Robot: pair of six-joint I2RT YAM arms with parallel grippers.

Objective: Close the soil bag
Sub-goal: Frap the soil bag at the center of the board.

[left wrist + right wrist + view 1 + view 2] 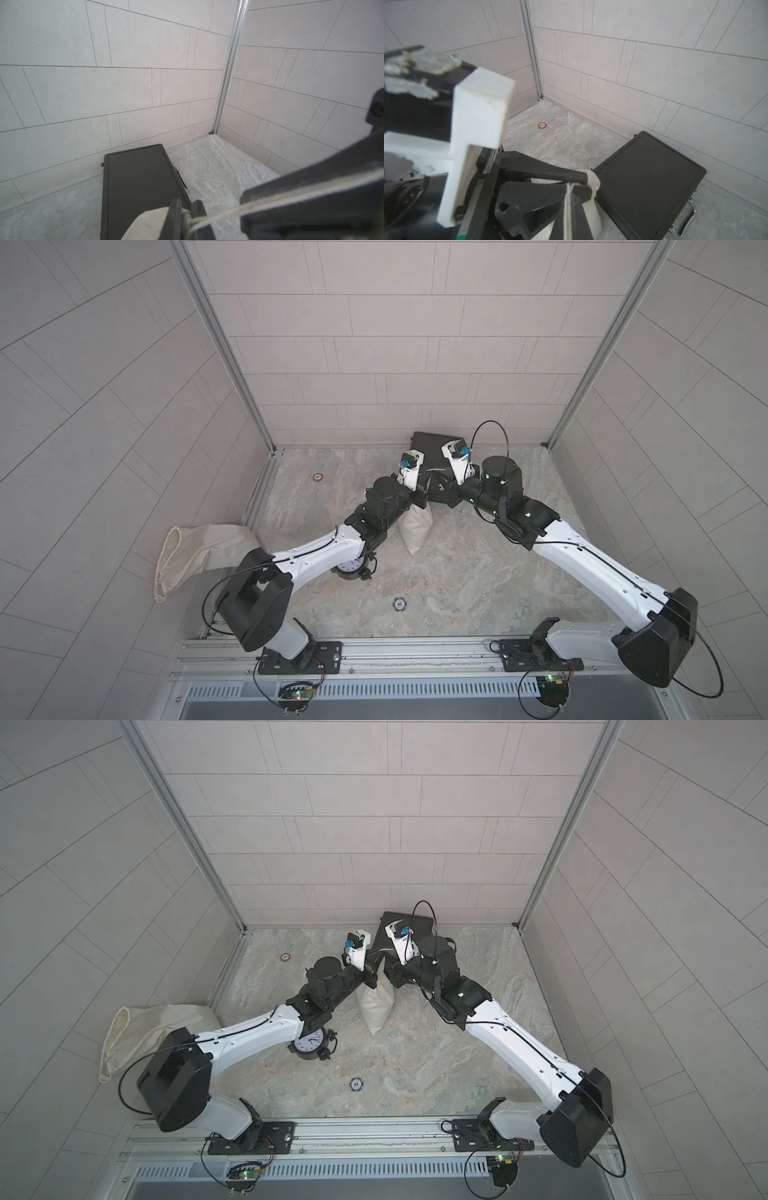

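Observation:
The soil bag (415,531) (376,1006) is a small cream cloth pouch standing near the middle of the stone floor. My left gripper (186,216) (419,499) is at the bag's top and shut on its gathered neck (149,222). A pale drawstring (270,202) runs taut from that neck to my right gripper (569,220) (440,493). The right gripper is shut on the drawstring (568,207), close beside the left fingers (546,173). From above, both wrists hide the bag's mouth.
A black case (434,448) (141,187) (648,182) lies against the back wall just behind the bag. A small clock (349,568) sits under my left forearm. A blue chip (399,604) and an orange chip (318,477) lie on the floor. A large cream sack (199,551) slumps at the left wall.

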